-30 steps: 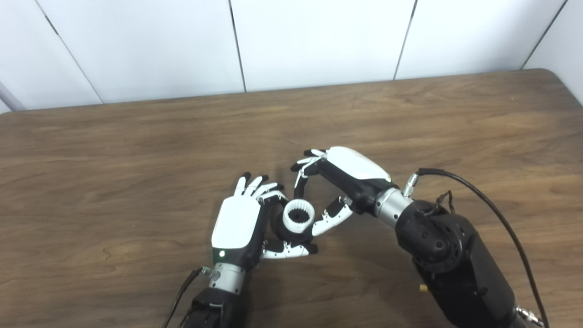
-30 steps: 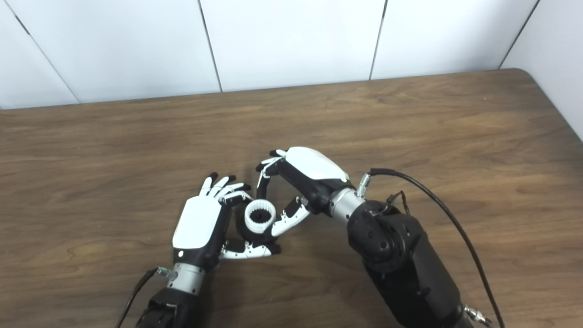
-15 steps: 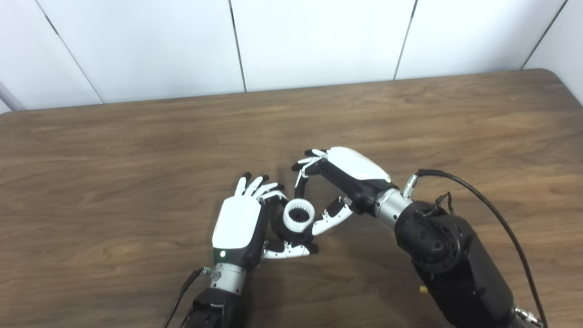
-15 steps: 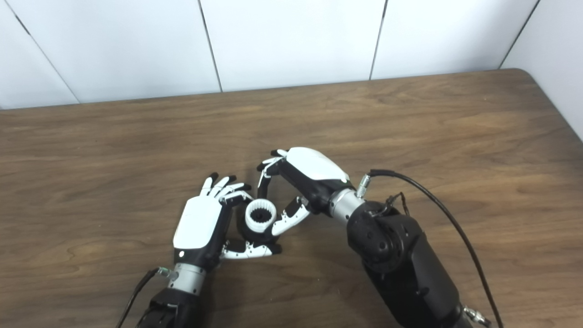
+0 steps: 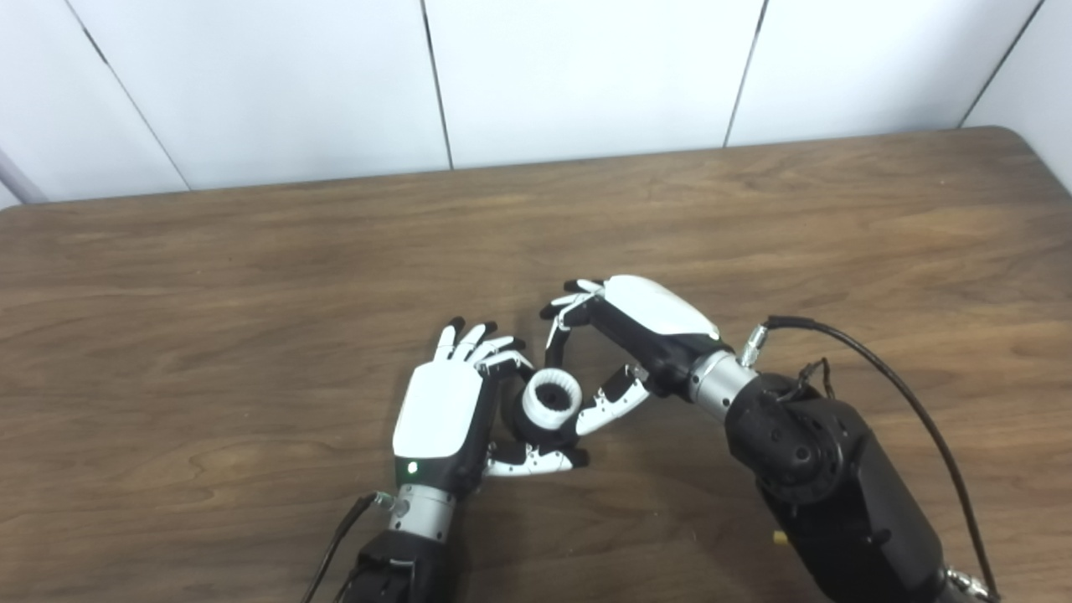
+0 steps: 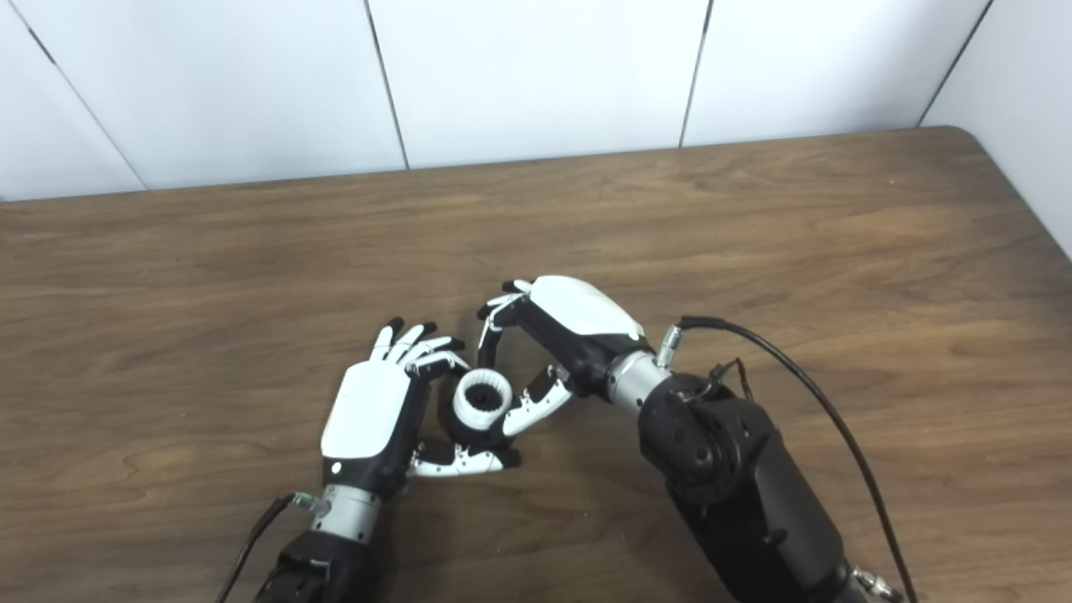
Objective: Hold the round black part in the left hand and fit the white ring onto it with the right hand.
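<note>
My left hand (image 5: 441, 412) rests on the table and is shut on the round black part (image 5: 536, 433), pinched between thumb and fingers; most of the part is hidden by the ring and the hand. The white ring (image 5: 551, 396), toothed inside, sits on top of the black part. My right hand (image 5: 628, 339) reaches in from the right and is shut on the ring, with one finger against its far side and the thumb against its near right side. The ring also shows in the right eye view (image 6: 483, 399).
The brown wooden table (image 5: 251, 276) runs to a white panelled wall (image 5: 586, 75) at the back. Its right corner (image 5: 1017, 138) is rounded. A black cable (image 5: 879, 360) loops off my right forearm.
My right hand has moved slightly nearer and lower, still on the ring. The ring sits a little lower on the black part. The left hand has barely moved.
</note>
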Tool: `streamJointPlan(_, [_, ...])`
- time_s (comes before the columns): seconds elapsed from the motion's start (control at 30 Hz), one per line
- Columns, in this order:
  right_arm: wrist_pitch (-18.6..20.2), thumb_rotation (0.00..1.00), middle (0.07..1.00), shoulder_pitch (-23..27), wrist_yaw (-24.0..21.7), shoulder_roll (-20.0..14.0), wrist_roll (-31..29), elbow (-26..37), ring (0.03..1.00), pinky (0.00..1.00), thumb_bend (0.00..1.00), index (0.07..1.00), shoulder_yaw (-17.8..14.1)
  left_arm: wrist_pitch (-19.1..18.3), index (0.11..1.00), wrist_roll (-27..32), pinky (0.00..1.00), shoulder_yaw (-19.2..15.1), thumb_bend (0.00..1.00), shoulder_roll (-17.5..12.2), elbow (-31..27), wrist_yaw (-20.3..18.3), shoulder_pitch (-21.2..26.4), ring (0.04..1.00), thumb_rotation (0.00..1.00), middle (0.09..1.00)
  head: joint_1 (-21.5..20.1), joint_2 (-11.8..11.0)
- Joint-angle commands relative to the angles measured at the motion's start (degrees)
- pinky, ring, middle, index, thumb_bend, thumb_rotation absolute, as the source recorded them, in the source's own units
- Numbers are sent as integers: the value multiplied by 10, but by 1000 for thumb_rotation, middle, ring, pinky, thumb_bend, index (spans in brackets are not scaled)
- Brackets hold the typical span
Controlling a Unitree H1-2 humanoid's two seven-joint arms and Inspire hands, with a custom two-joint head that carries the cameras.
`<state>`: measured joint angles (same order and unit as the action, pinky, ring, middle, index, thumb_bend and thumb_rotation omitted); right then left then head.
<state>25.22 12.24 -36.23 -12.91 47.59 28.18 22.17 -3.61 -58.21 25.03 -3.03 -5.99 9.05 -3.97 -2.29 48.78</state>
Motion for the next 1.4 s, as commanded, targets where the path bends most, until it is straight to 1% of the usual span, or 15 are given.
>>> streamJointPlan(0.0, [-11,130,840,8,11,5,-2,12,967,1000,523,483,0,0,482,4,1000,14,523,5,37,19,-41,907,50,787,-1,0])
streamJointPlan(0.2, [-14,130,835,6,13,6,0,11,963,1000,523,483,2,-2,482,1,1000,15,523,5,35,19,-42,902,50,784,-1,2])
streamJointPlan(0.43, [-8,131,837,4,9,8,0,14,965,1000,523,483,2,-2,482,2,1000,17,523,7,36,19,-43,906,49,785,0,2])
streamJointPlan(0.67, [-12,143,840,7,2,-1,16,12,950,1000,525,492,8,-3,482,2,1000,16,523,7,34,20,-42,901,49,784,1,2])
streamJointPlan(0.7, [-12,186,848,7,0,-2,17,12,949,1000,812,580,8,-2,482,2,1000,16,523,6,34,19,-42,901,49,783,-3,3])
streamJointPlan(0.77, [-10,221,860,8,-3,-4,18,12,957,1000,955,626,8,-2,482,2,1000,16,523,5,33,19,-42,901,49,782,-3,3])
streamJointPlan(0.9, [-12,252,876,9,-2,-6,22,8,962,1000,998,665,7,-7,482,0,1000,15,523,5,31,13,-41,904,50,785,-3,4])
streamJointPlan(1.0, [-9,272,889,10,-4,-6,25,8,964,1000,1000,684,6,-5,482,1,1000,15,523,4,29,14,-41,903,49,783,-5,4])
streamJointPlan(1.17, [-7,258,896,11,-7,-5,28,9,968,1000,1000,692,3,-2,482,5,1000,13,523,2,30,15,-41,905,49,783,-6,3])
streamJointPlan(1.37, [-7,270,904,10,-11,-13,29,17,967,1000,1000,711,-5,-4,482,6,1000,11,523,2,30,12,-39,907,49,785,-9,4])
